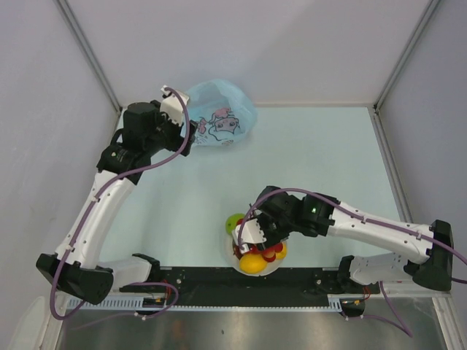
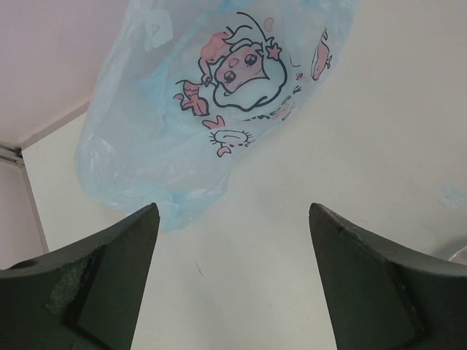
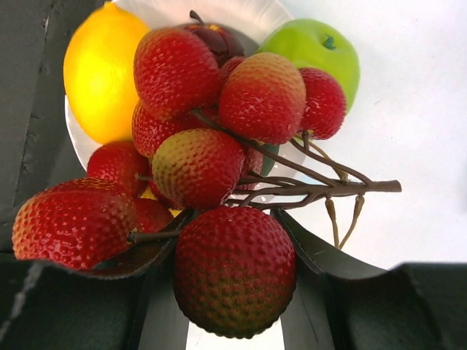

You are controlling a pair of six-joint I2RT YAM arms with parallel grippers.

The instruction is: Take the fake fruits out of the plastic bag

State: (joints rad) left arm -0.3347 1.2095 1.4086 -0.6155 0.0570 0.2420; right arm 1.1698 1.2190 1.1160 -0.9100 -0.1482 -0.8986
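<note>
The right jaws are closed on the bunch of red fruits (image 3: 219, 168) above the white bowl (image 3: 248, 18), where the lemon (image 3: 98, 73) and green apple (image 3: 314, 47) sit. The left jaws gape wide and empty, near the plastic bag (image 1: 219, 113) at the table's (image 1: 321, 153) far left.

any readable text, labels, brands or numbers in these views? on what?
None readable.
The plastic bag carries only a pink-and-dark cartoon print; small marks beside the figure are too blurred to read.
No label shows on the fake fruits.
</note>
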